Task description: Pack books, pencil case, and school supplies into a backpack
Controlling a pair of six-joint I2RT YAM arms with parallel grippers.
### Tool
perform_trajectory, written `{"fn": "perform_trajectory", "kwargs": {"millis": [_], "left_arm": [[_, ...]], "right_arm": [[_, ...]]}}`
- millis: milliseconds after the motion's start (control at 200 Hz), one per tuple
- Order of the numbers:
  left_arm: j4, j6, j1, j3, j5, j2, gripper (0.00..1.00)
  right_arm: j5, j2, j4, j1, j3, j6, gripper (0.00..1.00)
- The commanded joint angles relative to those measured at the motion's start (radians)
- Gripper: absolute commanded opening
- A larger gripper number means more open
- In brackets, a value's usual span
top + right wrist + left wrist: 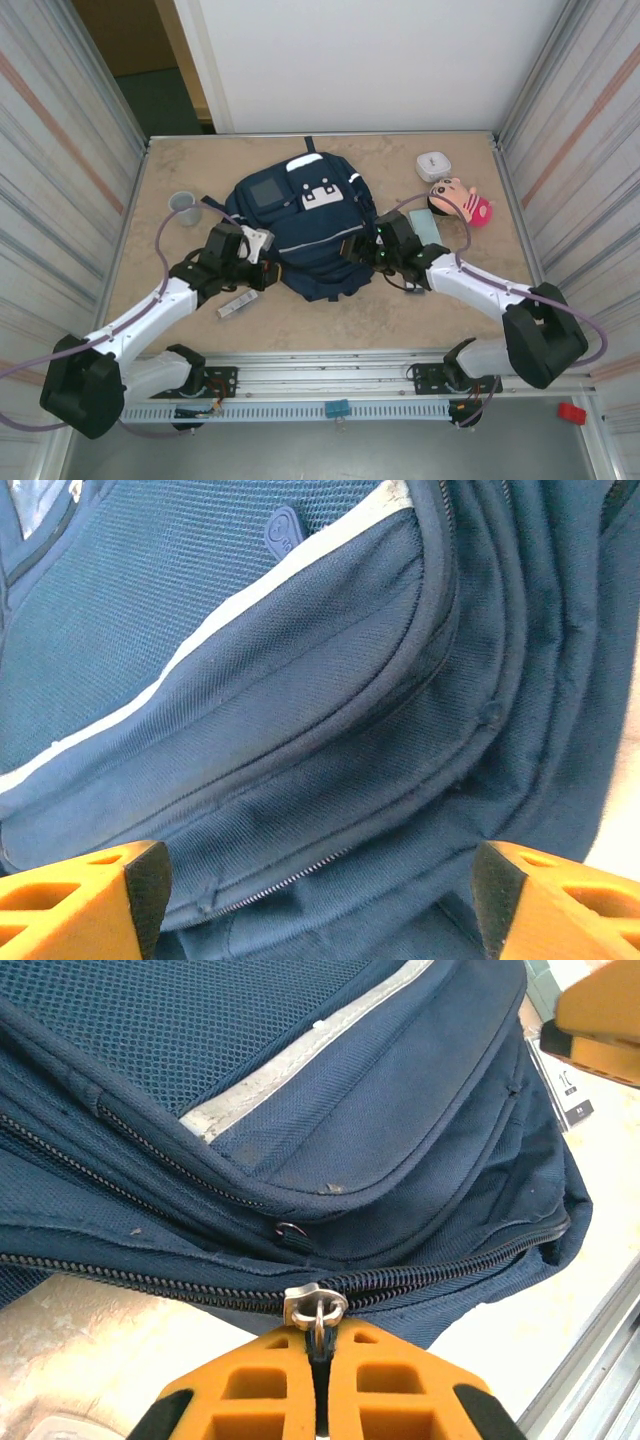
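Observation:
The navy backpack [300, 225] lies flat in the middle of the table, its pale stripe [300, 1050] running across the front. My left gripper [322, 1345] is shut on the zipper pull, right below the metal slider [315, 1305] on the bag's lower left edge [264, 262]. My right gripper [320, 900] stands open over the fabric at the bag's lower right side [362, 250], its fingers [90, 895] spread wide. The pale teal pencil case [427, 228] lies partly behind the right arm. A silver-grey bar [237, 304] rests near the left arm. A black box with a white label [572, 1095] sits beside the bag.
A grey cup [183, 207] stands left of the backpack. A small white rounded case [433, 164] and a pink-clothed doll [462, 203] lie at the back right. Corrugated walls close in both sides, and a metal rail [330, 375] runs along the near edge.

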Motion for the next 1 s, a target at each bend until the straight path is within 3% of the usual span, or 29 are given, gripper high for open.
{"fn": "perform_trajectory", "kwargs": {"millis": [0,205,351,546,752,867,997], "left_arm": [[0.043,-0.020,-0.023,-0.023,0.033,-0.021,0.00],[0.120,-0.029,-0.161,-0.071,0.067,-0.016,0.00],[0.226,-0.050,-0.218,-0.098,0.103,-0.022,0.05],[0.169,0.006,-0.236,-0.035,0.066,-0.019,0.34],[-0.002,0.210,-0.232,0.048,-0.115,-0.145,0.70],[-0.064,0.386,-0.232,0.076,-0.209,-0.201,0.73],[-0.224,0.731,-0.236,0.113,-0.233,-0.202,0.70]], "right_arm": [[-0.046,0.065,0.145,0.003,-0.034,0.127,0.76],[0.020,0.174,0.302,0.051,-0.047,0.205,0.54],[0.040,0.206,0.347,0.061,-0.031,0.216,0.47],[0.034,0.182,0.276,0.032,0.007,0.132,0.47],[-0.026,0.134,0.049,-0.073,0.135,-0.147,0.60],[-0.038,0.080,-0.055,-0.108,0.190,-0.278,0.64],[-0.088,-0.005,-0.093,-0.104,0.178,-0.351,0.66]]}}
